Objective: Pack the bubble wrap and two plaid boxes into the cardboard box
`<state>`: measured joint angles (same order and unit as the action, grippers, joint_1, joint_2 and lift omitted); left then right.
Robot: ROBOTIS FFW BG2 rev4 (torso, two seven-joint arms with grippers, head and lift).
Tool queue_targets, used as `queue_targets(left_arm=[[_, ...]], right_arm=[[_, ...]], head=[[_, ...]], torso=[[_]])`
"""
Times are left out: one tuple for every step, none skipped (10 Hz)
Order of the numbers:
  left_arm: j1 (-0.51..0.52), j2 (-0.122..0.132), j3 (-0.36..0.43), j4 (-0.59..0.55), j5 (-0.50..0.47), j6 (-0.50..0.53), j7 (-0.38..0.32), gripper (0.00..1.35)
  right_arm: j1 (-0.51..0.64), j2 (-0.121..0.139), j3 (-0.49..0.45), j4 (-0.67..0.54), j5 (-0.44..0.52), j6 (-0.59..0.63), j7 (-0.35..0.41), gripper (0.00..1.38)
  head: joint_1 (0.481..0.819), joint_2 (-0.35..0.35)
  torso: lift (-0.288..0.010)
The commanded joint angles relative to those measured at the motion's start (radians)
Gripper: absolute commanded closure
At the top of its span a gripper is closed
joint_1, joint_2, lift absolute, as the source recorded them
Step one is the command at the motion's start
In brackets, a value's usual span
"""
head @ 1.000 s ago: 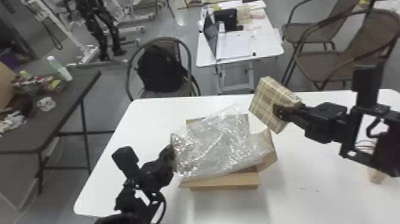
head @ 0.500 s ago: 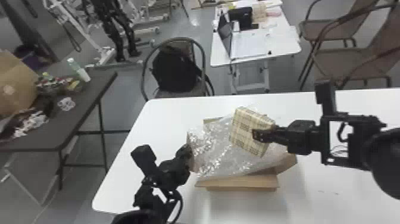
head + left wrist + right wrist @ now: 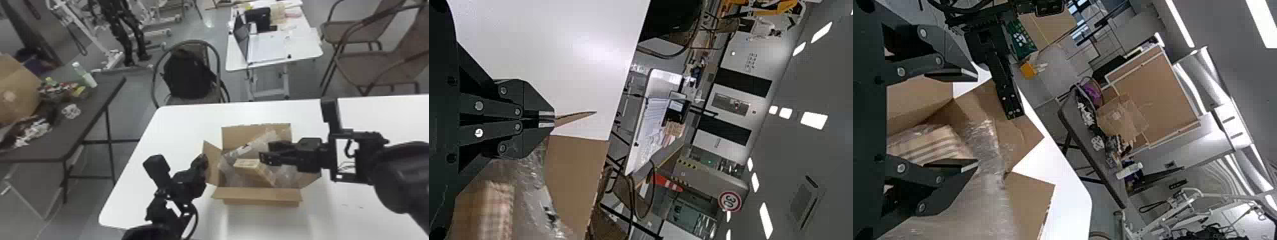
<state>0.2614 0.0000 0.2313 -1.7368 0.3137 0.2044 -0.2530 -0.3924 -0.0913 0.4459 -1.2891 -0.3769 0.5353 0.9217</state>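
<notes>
Bubble wrap (image 3: 232, 175) spread crumpled inside the open cardboard box (image 3: 258, 194) on the white worktop (image 3: 178, 127), its clear folds making its edges hard to trace. A plaid box (image 3: 248, 164) lay tilted among the folds, its lower side hidden by them; in the left wrist view the frame edge cut it off. The right end effector (image 3: 265, 152) stood about half open and empty above the box's inside, covering part of the wrap. The left end effector (image 3: 203, 161) was closed on a side flap (image 3: 214, 166), the pinched edge concealed between its tips.
</notes>
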Motion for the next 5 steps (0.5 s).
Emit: queue_targets(left_arm=[[0.002, 0.0, 0.0, 0.0, 0.002, -0.003, 0.0, 1.22], [0.004, 0.0, 0.003, 0.0, 0.005, -0.006, 0.001, 1.22], [0.004, 0.0, 0.005, 0.0, 0.005, -0.008, 0.001, 1.22], [0.004, 0.0, 0.005, 0.0, 0.005, -0.01, 0.001, 1.22], [0.004, 0.0, 0.005, 0.0, 0.007, -0.013, 0.0, 1.22]], right_arm=[[0.021, 0.002, -0.067, -0.058, 0.042, -0.015, -0.001, 0.11], [0.047, 0.002, -0.122, -0.107, 0.059, -0.015, -0.001, 0.15], [0.081, 0.004, -0.173, -0.174, 0.089, -0.017, -0.009, 0.16], [0.129, 0.002, -0.222, -0.263, 0.125, -0.028, -0.05, 0.16], [0.191, 0.004, -0.279, -0.371, 0.204, -0.052, -0.11, 0.16]], head=[[0.695, 0.35], [0.695, 0.35], [0.695, 0.35], [0.695, 0.35], [0.695, 0.35]], torso=[[-0.037], [-0.037], [-0.037], [-0.037], [-0.037]])
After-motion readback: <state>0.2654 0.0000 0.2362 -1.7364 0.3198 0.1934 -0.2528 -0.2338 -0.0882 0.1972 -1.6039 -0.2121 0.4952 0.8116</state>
